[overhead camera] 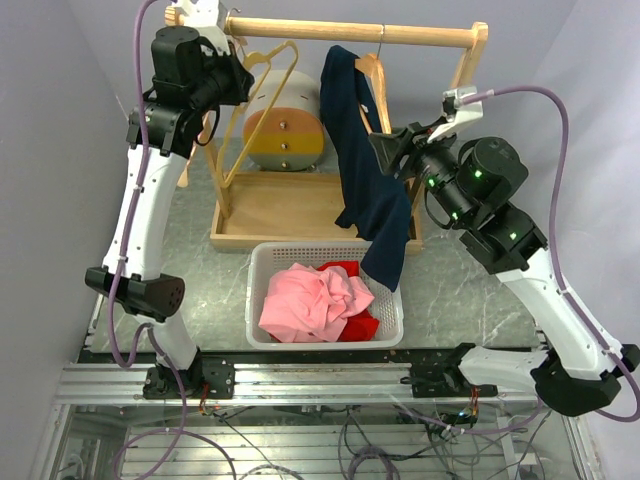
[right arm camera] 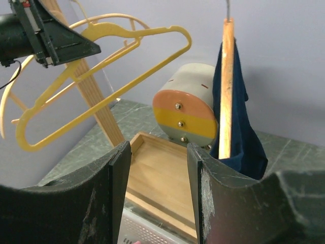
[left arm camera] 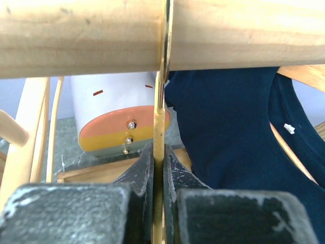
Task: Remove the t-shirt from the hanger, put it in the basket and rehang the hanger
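Observation:
A navy t-shirt (overhead camera: 365,170) hangs on a wooden hanger (overhead camera: 372,70) from the rack's wooden rod (overhead camera: 420,35); its hem droops into the basket. My right gripper (overhead camera: 385,150) is open and empty just right of the shirt. In the right wrist view its jaws (right arm camera: 159,147) stand wide apart, with the wooden hanger (right arm camera: 227,86) and shirt (right arm camera: 244,132) to their upper right. My left gripper (overhead camera: 243,75) is shut on an empty yellow hanger (overhead camera: 275,50) at the rod's left end. The left wrist view shows it (left arm camera: 158,150) pinching the hanger's stem (left arm camera: 159,117), with the shirt (left arm camera: 228,132) to the right.
A white basket (overhead camera: 255,290) with pink and red clothes stands in front of the rack. Behind the rack's wooden tray base (overhead camera: 290,210) stands a white, orange and yellow rounded object (overhead camera: 285,125). The yellow hanger (right arm camera: 101,66) shows at the upper left of the right wrist view.

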`<state>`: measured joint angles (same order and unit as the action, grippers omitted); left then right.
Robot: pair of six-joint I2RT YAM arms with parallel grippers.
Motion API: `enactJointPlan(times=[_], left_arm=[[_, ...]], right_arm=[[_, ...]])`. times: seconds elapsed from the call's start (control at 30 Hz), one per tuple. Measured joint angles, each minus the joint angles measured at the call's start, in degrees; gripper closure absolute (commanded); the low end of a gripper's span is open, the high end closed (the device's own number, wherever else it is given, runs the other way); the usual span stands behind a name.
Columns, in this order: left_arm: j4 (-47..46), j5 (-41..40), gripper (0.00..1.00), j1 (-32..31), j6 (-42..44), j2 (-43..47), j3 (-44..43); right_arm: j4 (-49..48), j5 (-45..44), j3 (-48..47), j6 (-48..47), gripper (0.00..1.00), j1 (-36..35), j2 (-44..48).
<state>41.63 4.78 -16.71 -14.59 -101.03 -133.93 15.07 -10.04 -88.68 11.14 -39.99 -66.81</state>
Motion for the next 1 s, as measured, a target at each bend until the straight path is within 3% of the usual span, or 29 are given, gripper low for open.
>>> enactJointPlan(times=[0.17,0.27,0.37,0.43,0.77,1.0], left_arm=[[-2.08,-0.17,0.44,0.0,-0.7,1.81,4.74],[-2.47,-0.17,0.32,0.02,-1.11,2.58,6.25],[-2.73,-0.09,0.26,0.0,-1.51,4.11,7.39],[-2.82,-0.07,0.14,0.0,-1.55,6.08,8.11],[-4.55,1.92,0.09,-0.81,-2.4,16.65,9.64],[-4.24,2.95,0.09,-10.54,-1.64,13.7,5.53]], right_arm=[[2.54,-6.32,-0.46,0.04,0.53,0.0,0.61],[6.05,-12.39,-2.29,0.61,0.56,0.0,-0.37],[9.05,-19.15,-5.16,1.33,0.59,0.0,-2.43],[10.14,-22.69,-5.81,1.6,0.59,0.0,-3.58],[11.39,-29.7,-8.15,0.22,0.6,1.6,-10.82],[11.39,-29.44,-8.2,0.2,0.61,5.11,-12.52]])
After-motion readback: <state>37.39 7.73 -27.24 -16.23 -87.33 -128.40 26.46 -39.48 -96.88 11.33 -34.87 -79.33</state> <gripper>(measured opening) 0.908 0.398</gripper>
